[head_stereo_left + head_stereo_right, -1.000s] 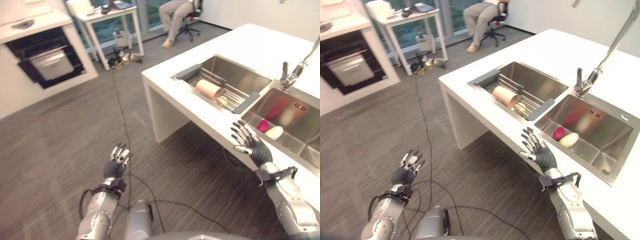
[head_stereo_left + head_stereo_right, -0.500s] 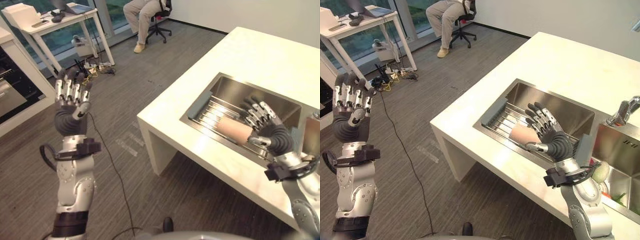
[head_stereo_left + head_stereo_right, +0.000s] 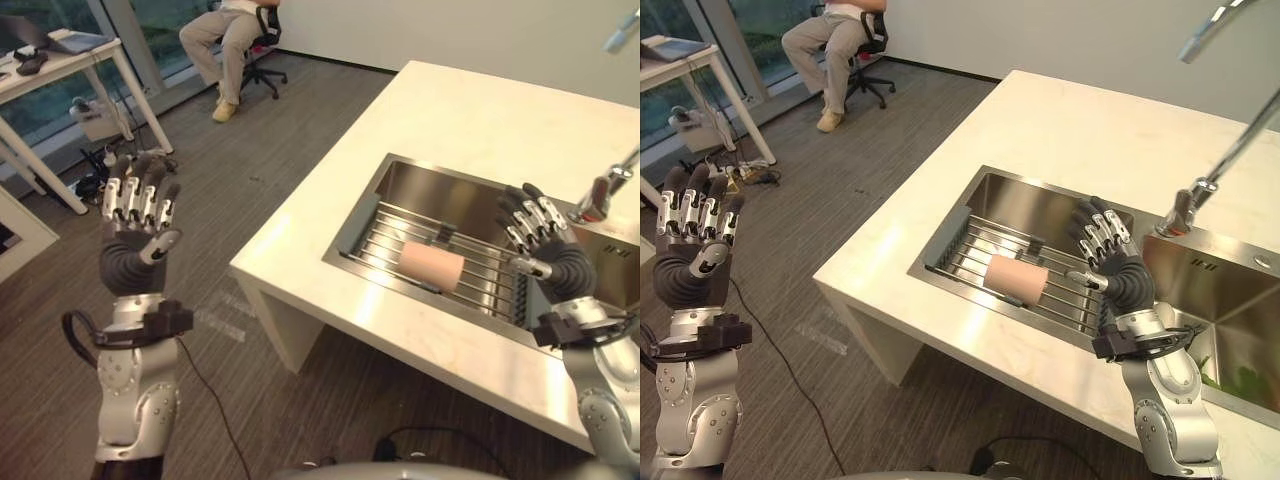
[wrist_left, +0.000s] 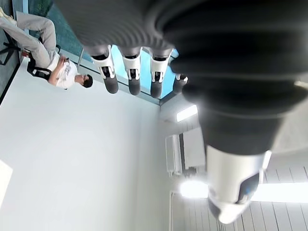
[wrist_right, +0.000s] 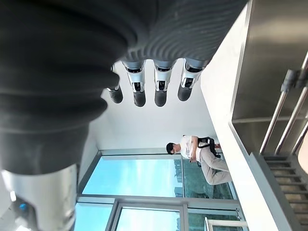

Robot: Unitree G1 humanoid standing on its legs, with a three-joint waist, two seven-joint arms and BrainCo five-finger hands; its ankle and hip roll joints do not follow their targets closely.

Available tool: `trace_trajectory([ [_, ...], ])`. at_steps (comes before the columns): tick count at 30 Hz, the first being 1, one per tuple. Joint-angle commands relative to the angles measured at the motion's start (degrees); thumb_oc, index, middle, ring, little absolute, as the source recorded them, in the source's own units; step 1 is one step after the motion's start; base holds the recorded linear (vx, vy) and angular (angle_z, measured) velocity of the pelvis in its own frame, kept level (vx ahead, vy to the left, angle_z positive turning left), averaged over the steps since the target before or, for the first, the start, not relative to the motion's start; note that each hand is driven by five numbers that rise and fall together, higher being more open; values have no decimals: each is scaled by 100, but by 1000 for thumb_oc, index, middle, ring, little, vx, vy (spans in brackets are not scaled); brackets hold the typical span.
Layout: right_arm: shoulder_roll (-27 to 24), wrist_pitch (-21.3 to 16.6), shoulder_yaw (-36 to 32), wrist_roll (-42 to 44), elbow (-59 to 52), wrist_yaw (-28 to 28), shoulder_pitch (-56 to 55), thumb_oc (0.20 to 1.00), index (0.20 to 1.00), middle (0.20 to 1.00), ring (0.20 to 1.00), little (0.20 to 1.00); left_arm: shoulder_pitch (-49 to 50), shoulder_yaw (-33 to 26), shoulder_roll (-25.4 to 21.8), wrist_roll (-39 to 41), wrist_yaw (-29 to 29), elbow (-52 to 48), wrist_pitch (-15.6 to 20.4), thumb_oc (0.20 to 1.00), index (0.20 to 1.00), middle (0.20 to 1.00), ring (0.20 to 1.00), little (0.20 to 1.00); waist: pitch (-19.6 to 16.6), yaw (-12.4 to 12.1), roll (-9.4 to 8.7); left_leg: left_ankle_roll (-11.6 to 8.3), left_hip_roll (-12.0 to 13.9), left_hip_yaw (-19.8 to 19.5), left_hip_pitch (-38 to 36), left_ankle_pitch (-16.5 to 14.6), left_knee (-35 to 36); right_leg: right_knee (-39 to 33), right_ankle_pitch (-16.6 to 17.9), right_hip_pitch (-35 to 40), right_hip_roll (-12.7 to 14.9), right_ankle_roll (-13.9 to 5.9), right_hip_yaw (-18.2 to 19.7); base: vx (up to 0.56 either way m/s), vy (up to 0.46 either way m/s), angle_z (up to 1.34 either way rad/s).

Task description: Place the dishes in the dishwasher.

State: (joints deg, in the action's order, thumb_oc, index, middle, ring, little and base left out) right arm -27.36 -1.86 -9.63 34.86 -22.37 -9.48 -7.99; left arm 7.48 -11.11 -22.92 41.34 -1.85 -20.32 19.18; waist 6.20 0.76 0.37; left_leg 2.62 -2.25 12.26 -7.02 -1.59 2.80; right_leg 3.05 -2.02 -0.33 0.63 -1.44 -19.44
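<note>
Both hands are staying spread and empty; right hand [image 3: 1110,262] is pulling away to 3 o'clock of the cup [image 3: 1015,278], left hand [image 3: 135,225] raised.

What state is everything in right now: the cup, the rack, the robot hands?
Pink cup: lying on its side on the rack, untouched.
Rack: laid across the sink.
Left robot hand: raised, open, empty.
Right robot hand: open, beside the cup, apart.

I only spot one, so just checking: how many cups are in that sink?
1. The cup lies on its side on the rack in the sink. More could be hidden outside the views.
</note>
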Motion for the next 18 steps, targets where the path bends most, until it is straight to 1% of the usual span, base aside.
trace_trajectory([
  [1, 56, -344, -73, -117, -150, 121, 144, 1000, 1000, 1000, 1000, 1000, -160, 20, -201, -321, 171, -138, 48, 1000, 1000, 1000, 1000, 1000, -212, 136, -219, -398, 352, 104, -85, 222, 156, -649, 511, 560, 218, -259, 534, 94, -157, -23],
  [2, 47, -375, -92, -95, -120, 151, 102, 1000, 1000, 1000, 1000, 1000, -151, 56, -176, -325, 169, -137, 1, 1000, 1000, 1000, 1000, 1000, -198, 154, -226, -461, 366, 180, -47, 213, -24, -688, 506, 587, 201, -225, 533, 87, -202, -24],
  [3, 11, -418, -133, -48, -73, 237, 100, 1000, 1000, 1000, 1000, 1000, -122, 138, -146, -238, 69, -143, -28, 1000, 1000, 1000, 1000, 1000, -104, 153, -264, -684, 569, 280, 220, 571, -864, -725, 508, 655, 195, -121, 508, 57, -189, -17],
  [4, -10, -430, -154, -41, -49, 296, 120, 1000, 1000, 1000, 1000, 1000, -102, 184, -108, -212, 28, -161, -55, 1000, 1000, 1000, 1000, 1000, -25, 130, -307, -818, 683, 238, 459, 769, -1425, -727, 534, 686, 213, -57, 505, 45, -172, -10],
  [5, -34, -408, -139, -42, -30, 338, 196, 1000, 1000, 1000, 1000, 1000, -67, 248, -61, -228, 20, -205, -64, 1000, 1000, 1000, 1000, 1000, 90, 84, -348, -894, 746, 20, 800, 845, -2082, -692, 571, 685, 255, 7, 542, 48, -73, -15],
  [6, -47, -393, -113, -57, -25, 327, 235, 1000, 1000, 1000, 1000, 1000, -46, 265, -47, -243, 22, -212, -58, 1000, 1000, 1000, 1000, 1000, 131, 66, -340, -884, 755, -112, 914, 830, -2182, -676, 584, 680, 261, 7, 584, 100, 45, -29],
  [7, -69, -346, -37, -142, -31, 311, 321, 1000, 1000, 1000, 1000, 1000, 27, 255, -57, -326, 44, -232, -75, 1000, 1000, 1000, 1000, 1000, 194, 9, -310, -817, 734, -299, 1030, 765, -1920, -668, 571, 695, 242, -28, 766, 131, 132, -43],
  [9, -81, -331, 89, -222, -15, 319, 438, 1000, 1000, 1000, 1000, 1000, 93, 268, -89, -410, -126, -229, -328, 1000, 1000, 1000, 1000, 1000, 213, -83, -270, -760, 756, -428, 998, 749, -1219, -746, 542, 757, 197, -84, 993, 174, 210, -70],
  [10, -107, -358, 158, -216, 0, 282, 476, 1000, 1000, 1000, 1000, 1000, 170, 317, -134, -643, -111, -193, -364, 1000, 1000, 1000, 1000, 1000, 208, -158, -237, -749, 799, -629, 927, 842, -491, -798, 508, 804, 177, -131, 1193, 199, 267, -98],
  [11, -163, -391, 164, -173, -25, 259, 443, 1000, 1000, 1000, 1000, 1000, 225, 351, -185, -823, -31, -182, -311, 1000, 1000, 1000, 1000, 1000, 204, -202, -214, -766, 844, -797, 896, 985, -130, -805, 477, 827, 171, -157, 1317, 201, 319, -128],
  [12, -262, -473, 116, -60, -49, 190, 363, 1000, 1000, 1000, 1000, 1000, 273, 381, -264, -962, -75, -149, -279, 1000, 1000, 1000, 1000, 1000, 206, -255, -178, -832, 941, -1094, 955, 1265, 32, -805, 438, 853, 170, -171, 1472, 141, 473, -130],
  [13, -438, -550, 72, 78, 7, 194, 415, 1000, 1000, 1000, 1000, 1000, 132, 413, -366, -977, -82, -110, -233, 1000, 1000, 1000, 1000, 1000, 134, -213, -125, -823, 931, -1024, 848, 975, 204, -805, 421, 762, 340, -257, 1379, 107, 481, -142],
  [15, -427, -588, -30, 149, -2, 172, 320, 1000, 1000, 1000, 1000, 1000, 23, 383, -496, -853, -75, -30, -244, 1000, 1000, 1000, 1000, 1000, 56, -113, -92, -802, 914, -854, 727, 858, 220, -805, 466, 752, 469, -349, 1252, 72, 344, -88],
  [17, -330, -576, -146, 220, -117, 139, 188, 1000, 1000, 1000, 1000, 1000, -152, 348, -578, -816, -190, -2, -290, 1000, 1000, 1000, 1000, 1000, -43, -24, -81, -746, 796, -856, 586, 708, 220, -805, 544, 718, 641, -462, 1121, 93, 273, -14],
  [18, -268, -585, -165, 159, -150, 133, 168, 1000, 1000, 1000, 1000, 1000, -207, 356, -619, -965, -203, -11, -270, 1000, 1000, 1000, 1000, 1000, -62, 9, -79, -708, 750, -835, 500, 642, 220, -761, 593, 690, 735, -527, 1048, 105, 254, -1],
])
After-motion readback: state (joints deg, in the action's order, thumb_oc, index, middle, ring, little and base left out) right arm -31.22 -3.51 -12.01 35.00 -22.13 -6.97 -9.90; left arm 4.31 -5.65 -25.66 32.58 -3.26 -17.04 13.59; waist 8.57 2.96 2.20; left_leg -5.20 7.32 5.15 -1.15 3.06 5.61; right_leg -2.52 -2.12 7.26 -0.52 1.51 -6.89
